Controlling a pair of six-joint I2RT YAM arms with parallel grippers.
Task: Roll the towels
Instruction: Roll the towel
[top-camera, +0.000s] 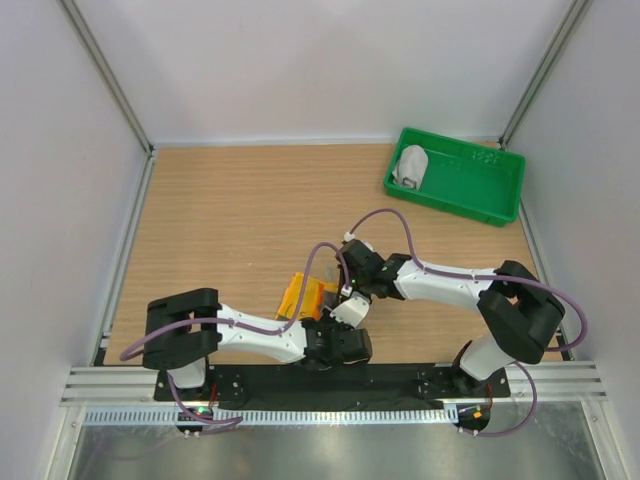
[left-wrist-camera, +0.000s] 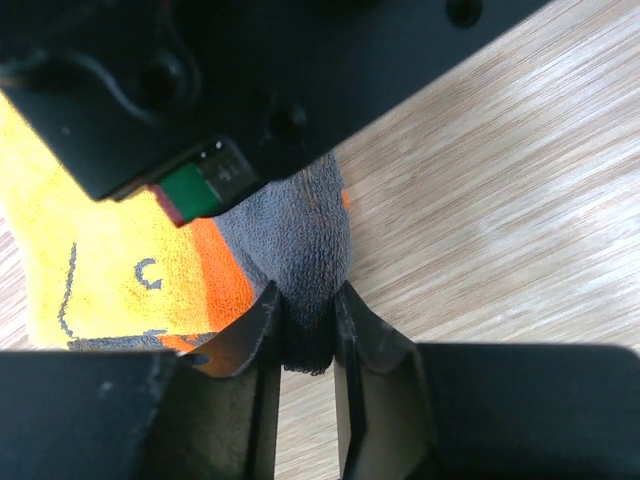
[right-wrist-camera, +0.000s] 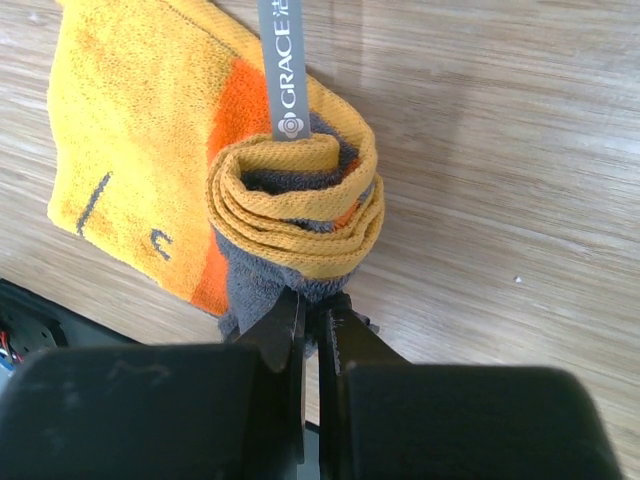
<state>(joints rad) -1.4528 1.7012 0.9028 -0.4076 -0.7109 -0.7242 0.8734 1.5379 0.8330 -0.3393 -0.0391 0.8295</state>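
- the orange towel lies on the counter just in front of the arm bases. it is partly rolled: one end is wound into a tight coil, and the rest lies flat with its patterned face up.
- the left fingers are clamped on a fold of the towel's grey backing. the right fingers are closed almost to touching and nip a thin grey edge just under the coil.
- the step in hand, as i judge it, is carrying the roll across the flat part.
- to do it well, both pinches should turn together and level, so the coil travels straight and does not cone. light tension toward the flat end would hold the layers snug.
- the grey label strip lies across the coil and is best left outside, not wound in crooked.
- the two sets of fingers sit very near each other, so a clash is the risk. small moves seem wise.
- count: two towels, the orange one here and a grey towel lying rolled in the green tray at the far right. there is one tray, one label strip and two arms.
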